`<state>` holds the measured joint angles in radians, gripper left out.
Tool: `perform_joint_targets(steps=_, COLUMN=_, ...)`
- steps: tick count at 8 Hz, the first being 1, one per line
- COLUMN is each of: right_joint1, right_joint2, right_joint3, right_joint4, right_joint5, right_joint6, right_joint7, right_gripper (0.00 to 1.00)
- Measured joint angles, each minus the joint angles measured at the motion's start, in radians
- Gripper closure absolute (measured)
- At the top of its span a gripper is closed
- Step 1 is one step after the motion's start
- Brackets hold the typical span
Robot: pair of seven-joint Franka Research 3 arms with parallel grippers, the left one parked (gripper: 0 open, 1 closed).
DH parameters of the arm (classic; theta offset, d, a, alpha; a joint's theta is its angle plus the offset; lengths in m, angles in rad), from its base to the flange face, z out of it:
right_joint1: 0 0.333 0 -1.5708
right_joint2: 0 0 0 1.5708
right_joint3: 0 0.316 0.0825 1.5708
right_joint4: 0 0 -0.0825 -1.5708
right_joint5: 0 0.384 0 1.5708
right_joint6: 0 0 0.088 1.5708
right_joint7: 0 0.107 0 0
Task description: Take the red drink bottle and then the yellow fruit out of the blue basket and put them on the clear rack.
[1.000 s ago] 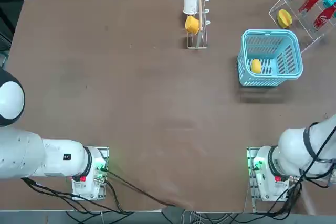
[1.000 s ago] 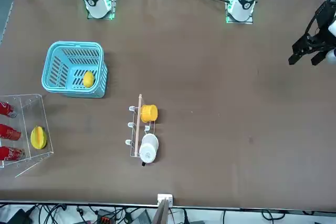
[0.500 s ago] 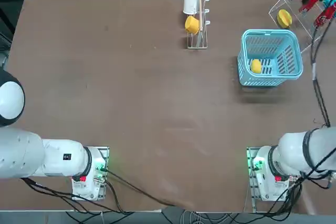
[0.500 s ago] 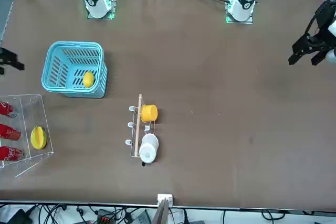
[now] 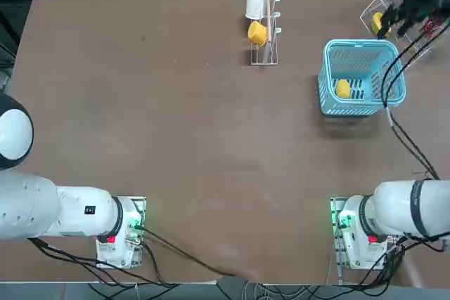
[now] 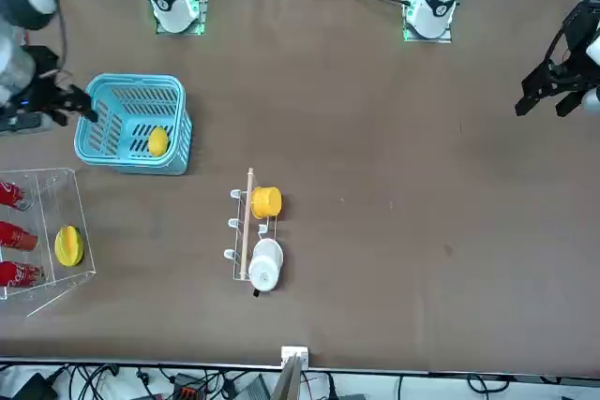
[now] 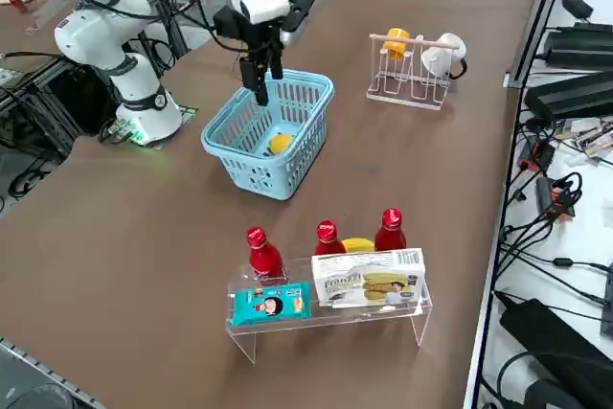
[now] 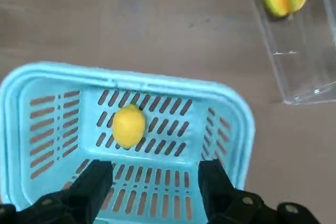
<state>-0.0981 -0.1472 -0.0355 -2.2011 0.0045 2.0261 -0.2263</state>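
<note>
From where I'm standing, with the sides taken as the robot's own, the first thing along the brown table (image 5: 176,138) is a wire cup stand (image 7: 421,79) near the far edge. A yellow cup (image 5: 257,32) hangs on it, and a white cup (image 5: 255,4) hangs just beyond, closer to that edge.

Farther right sits the blue basket (image 7: 305,158), between the stand and the clear rack. The yellow fruit (image 8: 129,126) lies inside it, in the basket's left half, on its own.

Over the basket hangs the right gripper (image 8: 156,174), pointing down, its two fingers spread wide with nothing between them. The fruit isn't touching either one.

Toward the table's far right corner stands the clear rack (image 6: 60,203). A larger yellow fruit with a greenish patch (image 6: 68,245) rests at its left side. Three red-capped bottles are in a row to the right of that: one toward the rack's near end (image 7: 264,258), a middle one (image 7: 328,238), and one toward the far end (image 7: 390,232). I can't tell which of them is the red drink bottle. Along the rack's right side are a turquoise packet (image 7: 271,304) and, farther from the robot, a white packet (image 7: 370,279).
</note>
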Motion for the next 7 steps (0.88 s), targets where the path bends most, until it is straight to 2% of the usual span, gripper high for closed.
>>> perform_joint_targets(steps=4, right_joint1=0.069, right_joint2=-0.033, right_joint3=0.008, right_joint4=-0.191, right_joint5=0.000, right_joint6=0.188, right_joint7=0.092, right_gripper=0.00)
perform_joint_targets(steps=7, right_joint1=0.076, right_joint2=-0.033, right_joint3=0.026, right_joint4=-0.372, right_joint5=0.000, right_joint6=0.483, right_joint7=0.142, right_gripper=0.00)
